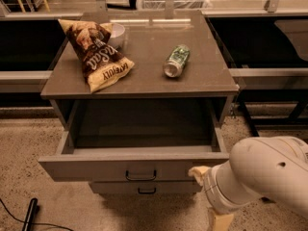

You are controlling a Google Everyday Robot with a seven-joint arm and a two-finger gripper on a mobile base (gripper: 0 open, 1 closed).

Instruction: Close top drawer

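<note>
The end effector [198, 173] touched the right end of the top drawer's [91, 167] front panel, mostly hidden behind the white arm [262, 174]; its fingers were apart. The drawer stood partly pulled out beneath the bench [144, 78].

I have just one view to steer by. The camera sits high in front of the counter [144, 76] and faces down and forward, so the top surface slants away across the upper half and I look straight into the top drawer [96, 167] below it. It is close in: the arm [269, 172] fills the lower right corner, and the tool [207, 196] sits at the drawer's front panel, right of the handle [141, 175].
</note>
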